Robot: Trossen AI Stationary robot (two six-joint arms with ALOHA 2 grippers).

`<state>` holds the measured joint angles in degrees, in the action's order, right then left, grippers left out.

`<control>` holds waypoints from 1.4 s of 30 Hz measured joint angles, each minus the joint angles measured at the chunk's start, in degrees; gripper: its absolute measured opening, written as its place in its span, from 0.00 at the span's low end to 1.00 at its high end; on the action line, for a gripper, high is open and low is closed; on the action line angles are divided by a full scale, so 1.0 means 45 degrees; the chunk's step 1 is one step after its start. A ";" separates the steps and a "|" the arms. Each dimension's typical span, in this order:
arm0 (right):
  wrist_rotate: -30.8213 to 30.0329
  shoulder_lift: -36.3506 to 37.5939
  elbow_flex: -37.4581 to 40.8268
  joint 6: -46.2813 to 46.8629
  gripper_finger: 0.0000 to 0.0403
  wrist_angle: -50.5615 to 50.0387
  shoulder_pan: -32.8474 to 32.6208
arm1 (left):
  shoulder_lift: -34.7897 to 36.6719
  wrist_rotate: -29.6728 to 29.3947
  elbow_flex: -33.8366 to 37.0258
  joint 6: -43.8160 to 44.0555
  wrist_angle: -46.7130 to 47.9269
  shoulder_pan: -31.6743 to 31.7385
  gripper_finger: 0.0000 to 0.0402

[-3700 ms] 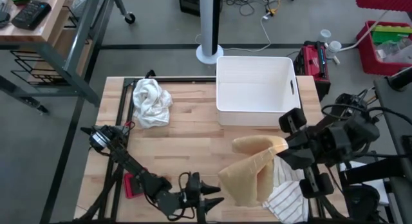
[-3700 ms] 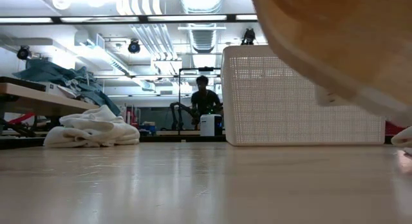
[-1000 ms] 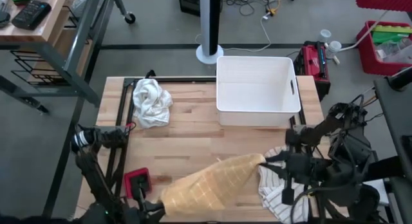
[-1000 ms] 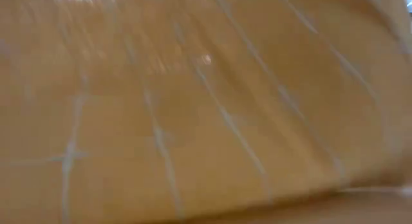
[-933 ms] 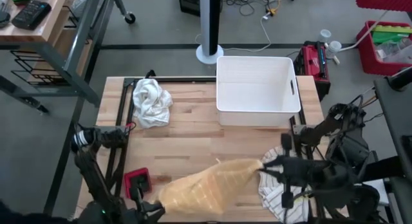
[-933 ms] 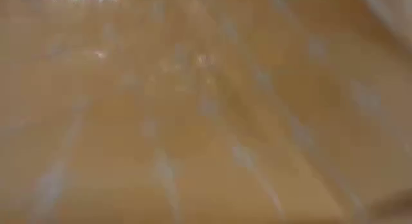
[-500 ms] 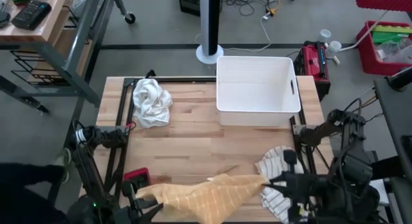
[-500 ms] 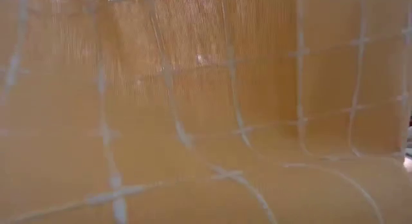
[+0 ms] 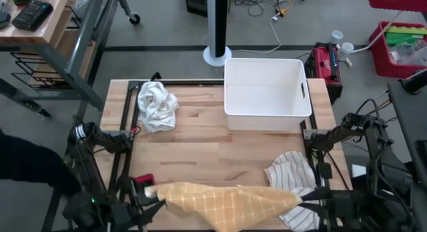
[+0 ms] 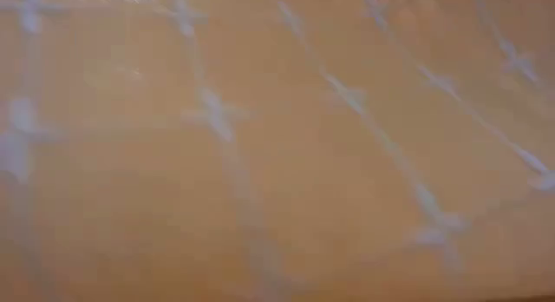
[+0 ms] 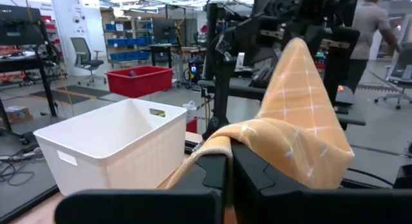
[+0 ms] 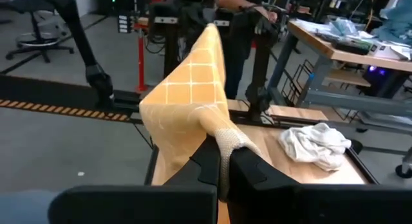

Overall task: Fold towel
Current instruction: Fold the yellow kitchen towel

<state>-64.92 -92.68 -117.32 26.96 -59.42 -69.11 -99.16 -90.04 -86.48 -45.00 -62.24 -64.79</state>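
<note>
Cloth fills the low view entirely: orange towel (image 10: 277, 146) hanging right in front of that camera, pale grid lines crossing it.

Towel sits at the near edge of the table (image 9: 200, 145), stretched out left to right between the two arms, sagging a little in the middle. Left gripper (image 9: 148, 190) clamped on its left corner; the left wrist view shows both fingers (image 11: 212, 169) pressed together with the fabric pinched between them. Right gripper (image 9: 301, 199) clamped on the right corner likewise; the right wrist view shows the hem caught between its fingers (image 12: 207, 161), cloth rising in a peak beyond.

Step in hand, as I judge it: spreading. The towel is held taut by two corners, not yet laid flat, and no fold is made. Next move calls for lowering it onto the wood roughly where it is, keeping tension even so it lands without wrinkles, then letting go and regripping for the first fold.

Just beyond the right corner lies a striped cloth (image 9: 290, 173), crumpled, close enough to be dragged or covered when the towel goes down. Farther off, a white crumpled towel (image 9: 157, 105) at the far left and a white bin (image 9: 267, 92) at the far right.
</note>
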 joint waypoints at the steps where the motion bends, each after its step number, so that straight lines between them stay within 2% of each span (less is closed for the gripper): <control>1: 0.0158 0.0015 0.0000 -0.0109 0.00 0.0000 -0.0011 | 0.0159 -0.0002 -0.0015 -0.0031 0.0064 0.0011 0.00; 4: 0.0715 0.0044 0.0000 -0.0311 0.00 0.0039 -0.0028 | 0.0542 0.0001 -0.0067 -0.0139 0.0186 0.0024 0.00; 7: 0.0727 0.0075 0.0000 -0.0326 0.00 0.0034 -0.0057 | 0.0827 0.0127 -0.0187 -0.0331 0.0662 0.0027 0.00; 12: -0.0573 0.0219 0.0000 0.0277 0.00 -0.0515 -0.0025 | 0.1392 0.0027 -0.0118 -0.0425 0.0788 0.0191 0.00; 15: -0.0487 0.0223 0.0000 0.1493 0.00 -0.1631 0.0353 | 0.1611 0.0030 0.0247 -0.0407 0.0840 0.0581 0.00; 19: -0.0355 0.0204 0.0313 0.4305 0.00 -0.4139 0.0813 | 0.2007 0.0014 0.1695 0.0515 0.0848 0.1191 0.00; 25: 0.0800 0.0189 0.1729 0.7807 0.00 -0.6293 0.1223 | 0.3115 -0.0010 0.4582 0.3210 0.0842 0.1735 0.00; 34: 0.2944 0.0165 0.4313 0.9459 0.00 -0.6223 0.1908 | 0.4140 0.0002 0.9087 0.9424 0.0854 0.1985 0.00; 38: 0.3116 0.0169 0.5126 1.0241 0.00 -0.6136 0.2055 | 0.4140 0.0013 1.0420 1.2098 0.0856 0.1925 0.00; 42: 0.3616 0.0262 0.5353 1.0432 0.02 -0.6001 0.2372 | 0.4140 0.0664 1.1222 1.3800 0.0882 0.1923 0.07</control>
<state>-48.65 -91.50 -93.23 73.90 -86.42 -58.43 -80.53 -87.06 -35.98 17.10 -58.28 -56.14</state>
